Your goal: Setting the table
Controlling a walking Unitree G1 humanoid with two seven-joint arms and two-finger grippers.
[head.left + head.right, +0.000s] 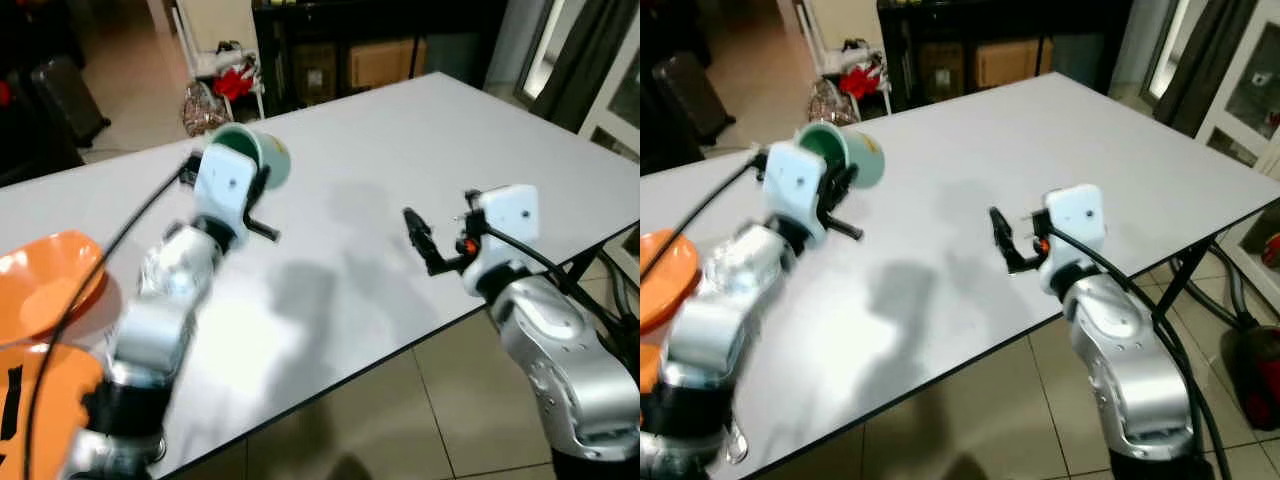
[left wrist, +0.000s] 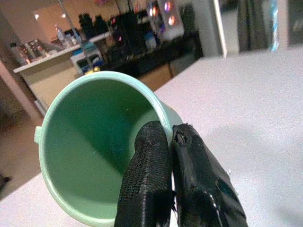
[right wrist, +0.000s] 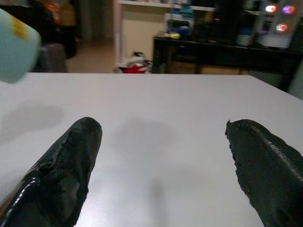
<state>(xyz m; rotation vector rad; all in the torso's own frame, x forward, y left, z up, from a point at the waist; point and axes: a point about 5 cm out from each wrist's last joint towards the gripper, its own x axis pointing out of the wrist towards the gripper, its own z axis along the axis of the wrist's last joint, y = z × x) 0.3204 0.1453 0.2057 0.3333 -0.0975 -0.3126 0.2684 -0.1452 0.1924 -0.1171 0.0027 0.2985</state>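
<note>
- Left eye view: the left end effector (image 1: 262,192) is raised over the white table (image 1: 400,130) at about 10 o'clock, clamped on the rim of a green cup (image 1: 255,155). The cup is tipped on its side, clear of the tabletop, mouth toward the camera.
- The right end effector (image 1: 418,238) hovers well above the table near its front edge at about 4 o'clock, well apart from the cup. Its fingers are hard to separate here.
- An orange bowl (image 1: 45,280) sits at the table's 8 o'clock edge, beside the left arm. The arm is blurred.
- Right eye view: the same scene. The cup (image 1: 845,155) is at 10 o'clock, the right end effector (image 1: 1005,240) near the centre, and the bowl (image 1: 660,275) at the 9 o'clock edge. Dark furniture (image 1: 990,45) stands beyond the table at 12 o'clock, and the floor (image 1: 1020,420) below is tiled.
- Left wrist view: the two black fingers (image 2: 147,179) are pressed together on the cup (image 2: 90,142) wall, one inside the rim and one outside. The cup's green inside is open to the camera, with the table (image 2: 255,109) behind it.
- Right wrist view: the two fingers (image 3: 61,170) stand wide apart with nothing between them, well above the table (image 3: 161,123). The pale side of the cup (image 3: 14,45) shows at the frame's edge, and its shadow lies on the table.
</note>
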